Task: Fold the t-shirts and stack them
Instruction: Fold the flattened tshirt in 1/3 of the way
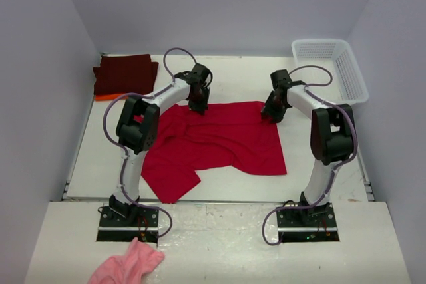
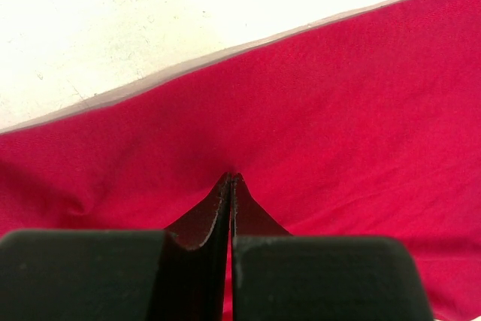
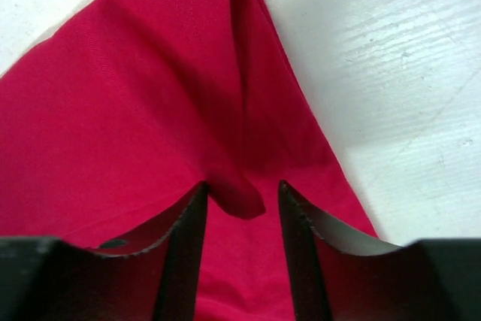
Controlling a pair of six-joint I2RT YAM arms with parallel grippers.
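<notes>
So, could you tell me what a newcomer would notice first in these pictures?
The bright red t-shirt spread centrally, with the left claw shut on its far edge and the right claw open astride a fold at its far right corner. Next, the dark maroon t-shirt folded at the far left.

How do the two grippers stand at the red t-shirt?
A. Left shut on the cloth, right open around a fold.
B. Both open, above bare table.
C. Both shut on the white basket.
A: the left gripper rests on the red t-shirt, jaws together; the right gripper has jaws apart around a fold.
</notes>
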